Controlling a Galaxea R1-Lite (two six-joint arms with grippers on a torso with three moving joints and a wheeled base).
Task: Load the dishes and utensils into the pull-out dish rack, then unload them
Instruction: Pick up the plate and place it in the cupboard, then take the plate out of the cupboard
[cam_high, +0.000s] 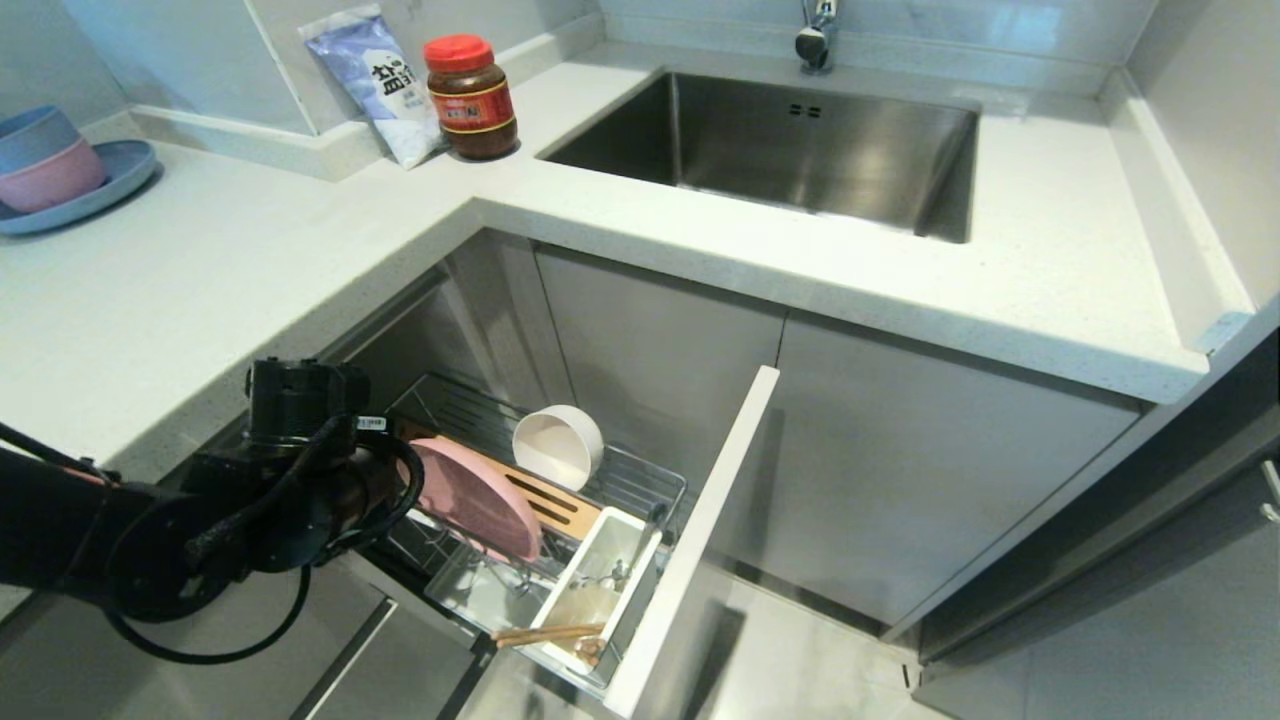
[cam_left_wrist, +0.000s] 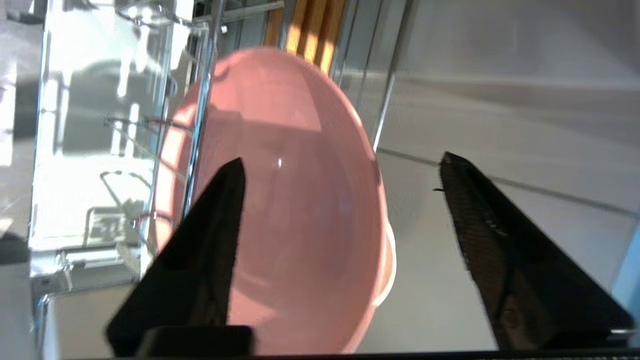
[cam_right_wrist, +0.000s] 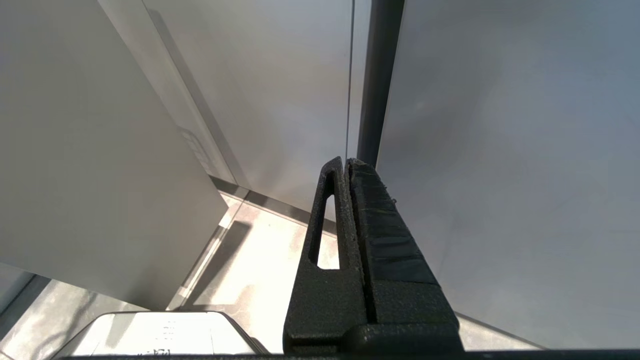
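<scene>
Left gripper (cam_left_wrist: 340, 170) reaching low into the pull-out dish rack (cam_high: 640, 480), fingers (cam_left_wrist: 215, 235) spread wide on either side of the pink plate (cam_high: 478, 497), standing on edge among the prongs. Right gripper (cam_right_wrist: 346, 165) parked, fingers pressed together, empty.

Glossy pink plate (cam_left_wrist: 300, 200), chrome wire rack (cam_high: 640, 480), slotted wooden strip (cam_high: 555, 502), brushed steel sink (cam_high: 800, 150)

My matte-black left arm (cam_high: 200, 520) carries looping black cables and a small white label; my left claw (cam_left_wrist: 345, 172) has tapered, ribbed black fingers (cam_left_wrist: 480, 225).
</scene>
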